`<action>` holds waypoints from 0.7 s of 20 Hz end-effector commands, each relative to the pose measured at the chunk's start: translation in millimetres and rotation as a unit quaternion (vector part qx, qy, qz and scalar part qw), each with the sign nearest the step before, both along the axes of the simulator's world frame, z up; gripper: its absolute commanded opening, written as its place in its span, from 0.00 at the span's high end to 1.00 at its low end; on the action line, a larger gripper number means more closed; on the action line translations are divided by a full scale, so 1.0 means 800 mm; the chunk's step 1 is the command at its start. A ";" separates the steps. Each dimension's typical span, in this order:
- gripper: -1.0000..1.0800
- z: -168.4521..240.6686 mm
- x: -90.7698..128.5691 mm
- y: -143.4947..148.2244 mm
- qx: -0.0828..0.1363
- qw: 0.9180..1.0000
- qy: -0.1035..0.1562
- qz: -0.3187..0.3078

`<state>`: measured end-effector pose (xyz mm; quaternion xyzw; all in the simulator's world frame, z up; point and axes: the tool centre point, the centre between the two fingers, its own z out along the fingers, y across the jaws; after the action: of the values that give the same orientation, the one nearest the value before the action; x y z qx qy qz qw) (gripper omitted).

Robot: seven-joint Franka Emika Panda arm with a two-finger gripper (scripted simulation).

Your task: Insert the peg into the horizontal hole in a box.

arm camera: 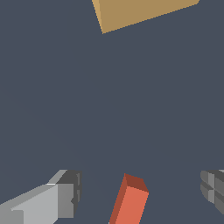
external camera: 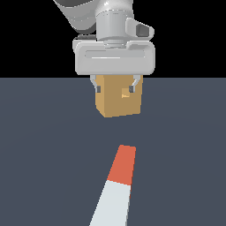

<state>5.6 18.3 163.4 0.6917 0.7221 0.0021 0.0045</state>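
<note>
1. The claw (external camera: 114,86) hangs high in the exterior view, in front of the box's upper part, its two fingertips (external camera: 98,88) spread wide and holding nothing.
2. In the wrist view the same wide spread shows: one light grey finger (arm camera: 61,199) on one side and a darker finger (arm camera: 213,189) at the opposite edge, with bare floor and the peg's end between them.
3. The peg (external camera: 115,190) lies flat on the dark grey floor (external camera: 44,154), near the camera in the exterior view and well apart from the claw.
4. Its orange-red end (external camera: 123,164) points toward the far side, toward the box; its pale grey-white length runs off the near edge of the picture.
5. In the wrist view only the orange-red end (arm camera: 130,203) shows, lying between the two fingers, nearer the light one, and touching neither.
6. The box (external camera: 118,98) sits on the floor at the far middle of the exterior view, its tan front face turned toward the camera.
7. The hole (external camera: 126,93) is a small opening in that front face, just right of its middle, beside the right fingertip as seen there.
8. A wide stretch of bare floor separates the peg's red end from the box.
</note>
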 end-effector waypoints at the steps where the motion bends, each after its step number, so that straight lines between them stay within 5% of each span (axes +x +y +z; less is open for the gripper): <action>1: 0.04 0.000 0.000 0.000 0.000 1.000 0.000 0.000; 7: 0.04 -0.012 0.002 -0.029 0.000 1.000 0.000 -0.016; 14: 0.04 -0.053 0.004 -0.132 0.000 0.998 0.002 -0.070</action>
<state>9.8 -64.8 130.0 0.7306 0.6828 0.0011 0.0039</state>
